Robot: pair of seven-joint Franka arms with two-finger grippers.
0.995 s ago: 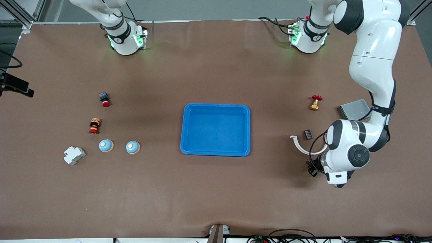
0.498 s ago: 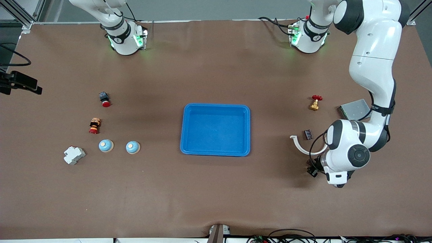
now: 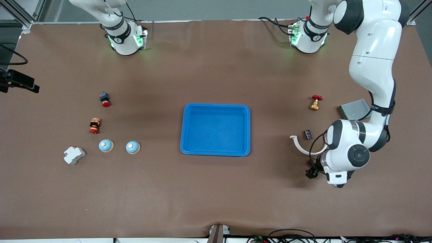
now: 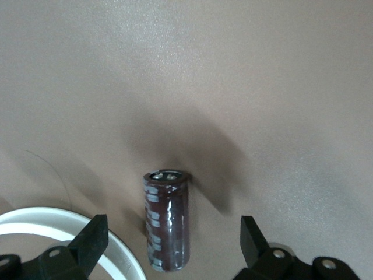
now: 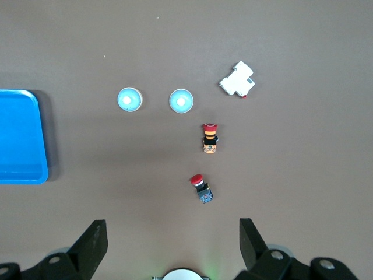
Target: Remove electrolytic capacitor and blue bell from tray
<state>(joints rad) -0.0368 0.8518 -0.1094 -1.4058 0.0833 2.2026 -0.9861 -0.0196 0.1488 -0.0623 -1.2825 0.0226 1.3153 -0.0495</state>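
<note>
The capacitor (image 4: 167, 221), a dark brown cylinder with pale markings, rests on the brown table between the fingers of my left gripper (image 4: 173, 233). The fingers are open and touch neither side of it. In the front view the left gripper (image 3: 312, 169) is low over the table at the left arm's end, and the wrist hides the capacitor. Two pale blue bells (image 3: 106, 145) (image 3: 133, 147) stand side by side toward the right arm's end, also seen as bells (image 5: 180, 100) (image 5: 129, 99). My right gripper (image 5: 173, 233) hangs open and empty, high over the table.
A blue tray (image 3: 216, 105) lies mid-table. By the left gripper are a white curved ring (image 3: 301, 145), a small black part (image 3: 307, 134), a red-handled valve (image 3: 315, 103) and a grey box (image 3: 354, 109). Near the bells are two red push buttons (image 3: 104, 99) (image 3: 95, 125) and a white breaker (image 3: 74, 155).
My left gripper's fingers have spread from partly open to wide open around the capacitor. The left arm has stayed in place, and nothing on the table has moved.
</note>
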